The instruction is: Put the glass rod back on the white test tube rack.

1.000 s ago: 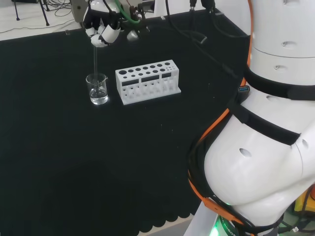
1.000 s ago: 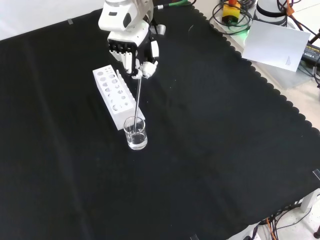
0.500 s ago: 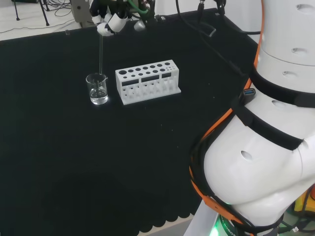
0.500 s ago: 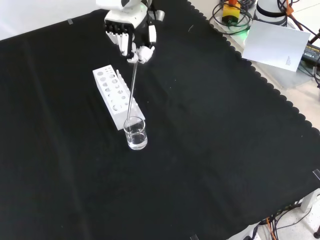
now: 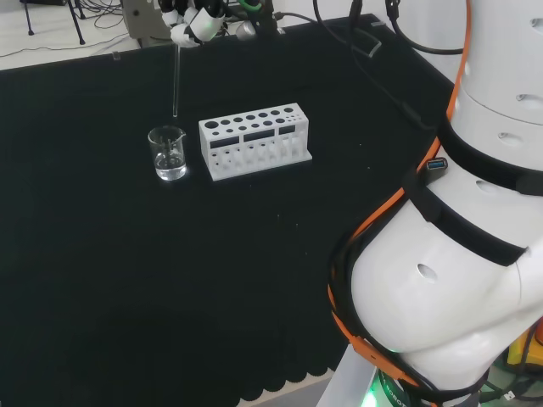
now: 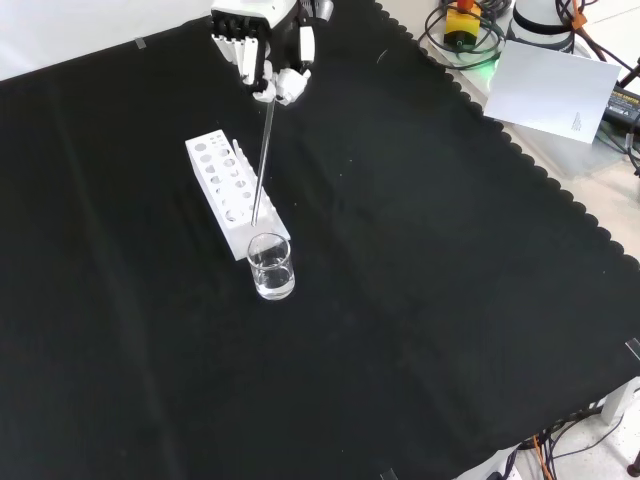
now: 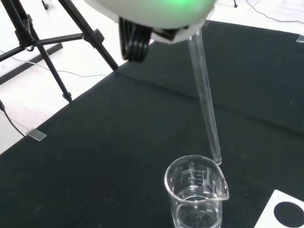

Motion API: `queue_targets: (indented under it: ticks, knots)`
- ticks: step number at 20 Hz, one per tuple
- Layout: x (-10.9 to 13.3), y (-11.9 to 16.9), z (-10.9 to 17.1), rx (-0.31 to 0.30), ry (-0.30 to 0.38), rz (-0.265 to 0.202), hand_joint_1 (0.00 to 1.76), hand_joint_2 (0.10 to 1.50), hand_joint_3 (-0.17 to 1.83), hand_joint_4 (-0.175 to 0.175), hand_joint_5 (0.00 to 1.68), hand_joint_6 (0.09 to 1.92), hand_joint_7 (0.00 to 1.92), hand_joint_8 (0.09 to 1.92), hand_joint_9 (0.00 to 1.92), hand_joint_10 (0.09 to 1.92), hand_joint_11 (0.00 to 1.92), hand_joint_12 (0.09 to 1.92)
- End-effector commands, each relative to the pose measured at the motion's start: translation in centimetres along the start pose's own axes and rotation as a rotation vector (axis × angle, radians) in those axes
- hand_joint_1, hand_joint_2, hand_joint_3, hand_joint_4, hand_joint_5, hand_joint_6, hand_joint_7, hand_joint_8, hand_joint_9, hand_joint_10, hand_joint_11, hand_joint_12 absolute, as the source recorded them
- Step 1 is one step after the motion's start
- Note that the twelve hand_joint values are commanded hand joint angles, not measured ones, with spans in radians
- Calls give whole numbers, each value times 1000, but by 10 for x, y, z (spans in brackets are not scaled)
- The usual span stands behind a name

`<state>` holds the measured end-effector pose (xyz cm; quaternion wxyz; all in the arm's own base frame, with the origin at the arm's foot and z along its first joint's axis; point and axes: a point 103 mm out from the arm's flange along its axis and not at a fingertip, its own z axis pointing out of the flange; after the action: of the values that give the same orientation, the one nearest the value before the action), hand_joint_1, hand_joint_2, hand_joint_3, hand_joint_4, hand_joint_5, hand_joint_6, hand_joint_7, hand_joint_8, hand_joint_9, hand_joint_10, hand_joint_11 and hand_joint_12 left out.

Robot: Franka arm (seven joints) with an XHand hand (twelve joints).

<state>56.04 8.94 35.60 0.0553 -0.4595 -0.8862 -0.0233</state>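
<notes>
The hand [image 6: 268,55] is high above the cloth, its fingers curled on the top of a clear glass rod [image 6: 262,160]. In the head view the hand [image 5: 197,19] sits at the top edge and the rod [image 5: 176,80] hangs nearly upright, its lower tip just above a small glass beaker [image 5: 168,153]. The wrist view shows the rod [image 7: 205,102] with its tip clear of the beaker's [image 7: 195,198] rim. A little clear liquid lies in the beaker [image 6: 271,267]. The white test tube rack [image 5: 254,141] stands right beside the beaker, with several open holes; in the front view the rack [image 6: 228,186] lies just behind it.
Black cloth [image 6: 420,300] covers the bench, with a scalloped edge at the front view's right. A white sheet [image 6: 555,88] and cables lie off the cloth at that view's upper right. The arm's big white links [image 5: 458,254] stand at the head view's right.
The hand has risen with the rod. The rod's lower end, inside the beaker a second ago, has come up out of it and now hangs just above the rim.
</notes>
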Motion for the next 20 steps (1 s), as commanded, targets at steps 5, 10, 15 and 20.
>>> queue_targets:
  ticks: [5, 10, 15, 20]
  knots:
    - [-10, -7, -16, -24, -13, 30, 1180, 643, 899, -175, 1069, 1133, 1407, 1407, 1880, 1186, 1903, 1115]
    - [-22, -19, -25, -38, -14, 55, 1181, 643, 899, -175, 1069, 1132, 1408, 1407, 1879, 1186, 1903, 1116]
    - [-36, -30, -33, -45, -24, 89, 1181, 642, 900, -175, 1071, 1130, 1408, 1406, 1878, 1185, 1903, 1116]
    - [-47, -38, -37, -49, -34, 117, 1181, 641, 900, -175, 1072, 1128, 1408, 1405, 1879, 1185, 1903, 1117]
